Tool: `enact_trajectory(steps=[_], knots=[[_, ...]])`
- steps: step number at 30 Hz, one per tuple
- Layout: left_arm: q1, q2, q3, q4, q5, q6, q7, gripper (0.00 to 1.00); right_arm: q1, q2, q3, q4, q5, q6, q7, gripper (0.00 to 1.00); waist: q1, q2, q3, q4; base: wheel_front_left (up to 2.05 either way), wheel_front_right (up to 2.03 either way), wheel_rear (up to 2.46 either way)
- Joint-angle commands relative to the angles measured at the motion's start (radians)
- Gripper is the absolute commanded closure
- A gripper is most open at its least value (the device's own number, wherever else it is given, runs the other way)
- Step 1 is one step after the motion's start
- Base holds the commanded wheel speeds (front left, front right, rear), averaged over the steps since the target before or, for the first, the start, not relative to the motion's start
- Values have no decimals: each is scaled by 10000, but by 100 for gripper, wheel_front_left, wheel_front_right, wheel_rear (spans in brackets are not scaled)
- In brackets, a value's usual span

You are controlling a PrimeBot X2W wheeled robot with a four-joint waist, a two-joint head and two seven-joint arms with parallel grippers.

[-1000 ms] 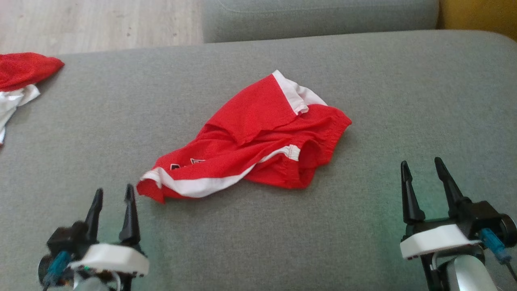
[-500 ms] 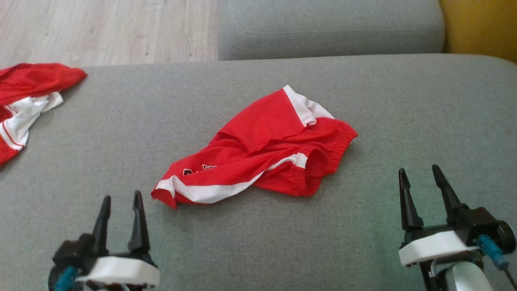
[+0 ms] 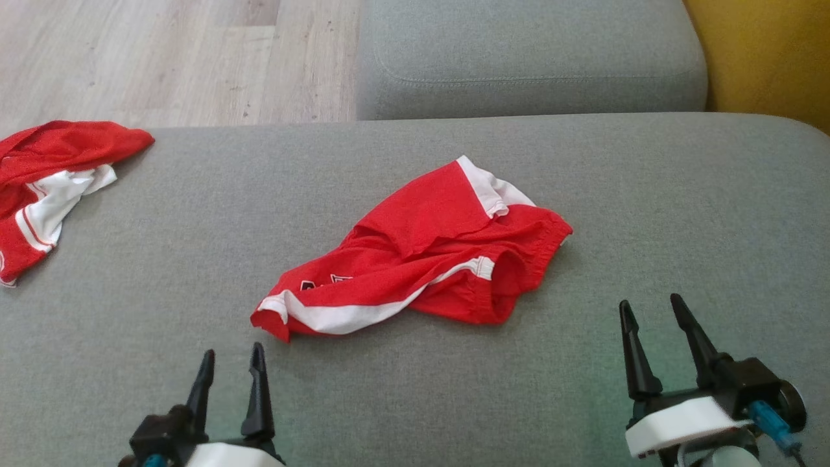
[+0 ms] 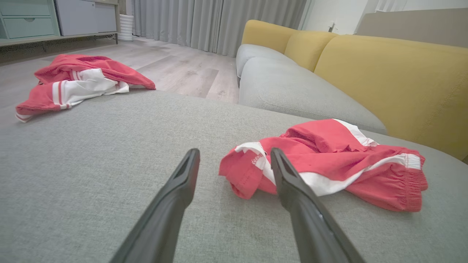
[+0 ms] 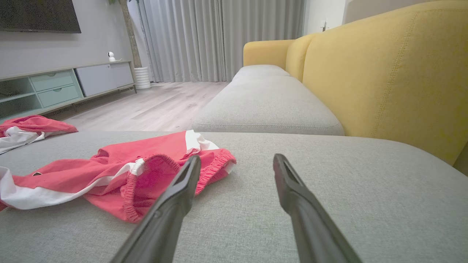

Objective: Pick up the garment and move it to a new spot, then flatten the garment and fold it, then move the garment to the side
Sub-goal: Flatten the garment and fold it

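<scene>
Nearest the robot, at the bottom of the head view, the left gripper (image 3: 232,351) and the right gripper (image 3: 650,303) sit low over the grey cushion (image 3: 162,259), each with its fingers parted by a fairly narrow gap and nothing between them. Just ahead of the left gripper, a little to its right, lies the hem corner (image 3: 272,321) of the red garment (image 3: 415,250), which is crumpled mid-cushion. Its long axis runs diagonally from that near-left corner to the elastic waistband (image 3: 545,230) at the far right, ahead and left of the right gripper. The left arm looks the nearer for a first pinch. Bare cushion lies open all round, widest to the right. A second red garment (image 3: 45,181) takes the far-left edge, with floor (image 3: 162,58) beyond.
</scene>
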Motion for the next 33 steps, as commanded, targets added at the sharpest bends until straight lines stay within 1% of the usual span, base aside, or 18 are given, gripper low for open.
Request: enact_trajectory(steps=[1,8,24,28,33], knots=[[-288,2,237,-172,88,-33,-121,0,-172,-51,322,-266,108,-7,-107,0,1,-1,-23,17,0,0,0],[-409,-26,97,26,140,-88,-121,0,-63,-51,548,-220,226,-7,-107,0,1,-1,-11,3,0,0,0],[-560,-27,-67,-17,198,32,-90,0,-171,-51,702,-11,189,-7,-90,0,1,-1,110,65,0,0,0],[-668,-29,-136,-151,245,53,-65,0,-591,-51,1237,200,523,-7,362,0,1,-1,248,172,0,0,0],[-901,-97,-287,-328,342,40,-38,0,-1588,-51,2163,631,1278,-7,1632,0,1,-1,568,454,0,0,0]])
